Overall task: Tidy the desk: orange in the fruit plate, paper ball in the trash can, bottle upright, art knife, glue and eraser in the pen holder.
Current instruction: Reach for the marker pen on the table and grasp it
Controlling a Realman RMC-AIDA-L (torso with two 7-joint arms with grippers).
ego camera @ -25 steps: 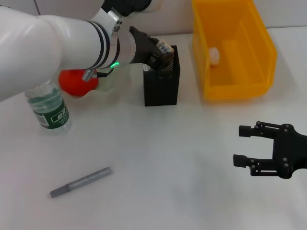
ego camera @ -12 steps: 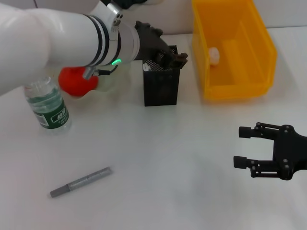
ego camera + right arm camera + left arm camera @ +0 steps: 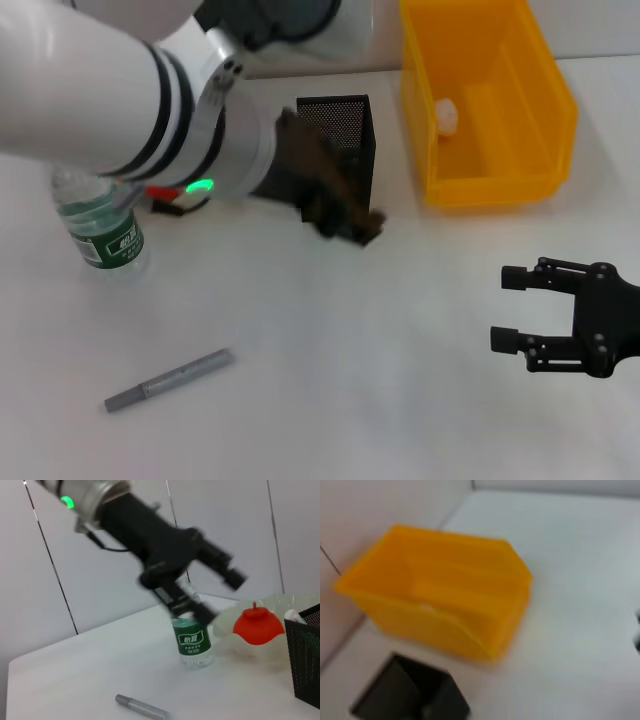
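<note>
Left arm over the worktop (image 3: pixel 300 350) by the pen holder, next target is the grey art knife.
Left gripper (image 3: pixel 345 222) hangs high in front of the black mesh pen holder (image 3: pixel 345 125); fingers spread, empty. Art knife (image 3: pixel 168 380) lies flat near the front edge, well apart, a slim grey bar on a diagonal. Align fingers across its width, grip mid-length. Bottle (image 3: pixel 100 225) upright, orange (image 3: pixel 257 625) in the fruit plate (image 3: pixel 235 615), paper ball (image 3: pixel 446 114) in the trash can (image 3: pixel 540 170). Right gripper (image 3: pixel 520 308) parked, fingers spread.

Bright even light, motion-blurred left arm.
</note>
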